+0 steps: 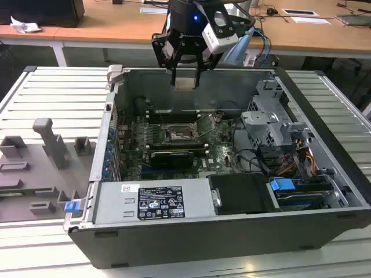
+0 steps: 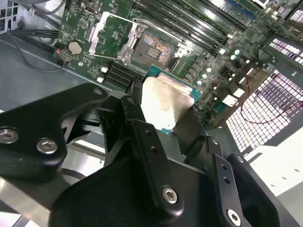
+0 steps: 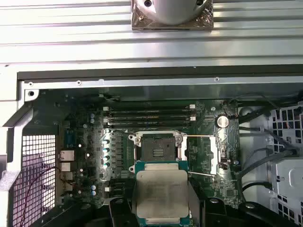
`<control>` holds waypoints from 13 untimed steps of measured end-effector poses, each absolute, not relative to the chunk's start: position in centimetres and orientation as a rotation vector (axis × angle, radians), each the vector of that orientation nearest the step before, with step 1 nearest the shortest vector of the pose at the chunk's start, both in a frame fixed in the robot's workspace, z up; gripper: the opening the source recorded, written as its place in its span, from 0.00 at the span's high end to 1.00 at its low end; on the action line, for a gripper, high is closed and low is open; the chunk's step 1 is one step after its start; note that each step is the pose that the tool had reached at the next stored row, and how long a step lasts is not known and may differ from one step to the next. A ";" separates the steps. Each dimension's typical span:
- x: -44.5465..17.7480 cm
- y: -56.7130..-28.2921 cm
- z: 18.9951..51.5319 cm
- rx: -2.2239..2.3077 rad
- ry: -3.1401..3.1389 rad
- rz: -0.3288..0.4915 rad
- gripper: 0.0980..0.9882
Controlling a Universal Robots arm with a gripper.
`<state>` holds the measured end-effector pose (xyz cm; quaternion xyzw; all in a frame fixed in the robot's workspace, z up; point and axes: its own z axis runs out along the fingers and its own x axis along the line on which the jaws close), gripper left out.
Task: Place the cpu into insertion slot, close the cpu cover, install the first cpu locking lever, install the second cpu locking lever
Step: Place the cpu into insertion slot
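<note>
A: Status?
B: Step one under way. Jaws clenched on the cpu (image 1: 185, 84), held high over the board in the open computer case (image 1: 232, 237). Nothing seated.
A: Socket?
B: The insertion slot (image 3: 156, 147) lies bare, mid-board, with the cpu cover (image 2: 96, 32) standing open beside it. Cover and both levers left to do, I judge.
A: Views differ?
B: Exterior view gives the height above the board; both wrist views give the chip's pale face and the socket's dark, empty bed
</note>
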<state>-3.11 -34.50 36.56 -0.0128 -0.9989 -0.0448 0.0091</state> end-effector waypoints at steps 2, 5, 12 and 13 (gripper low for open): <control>-3.1 -34.5 36.5 -0.057 -3.120 -0.140 0.52; -3.1 -34.5 36.5 -0.064 -3.120 -0.140 0.52; -3.1 -34.5 35.9 -0.126 -3.120 -0.140 0.52; -3.1 -34.5 35.9 -0.144 -3.119 -0.140 0.52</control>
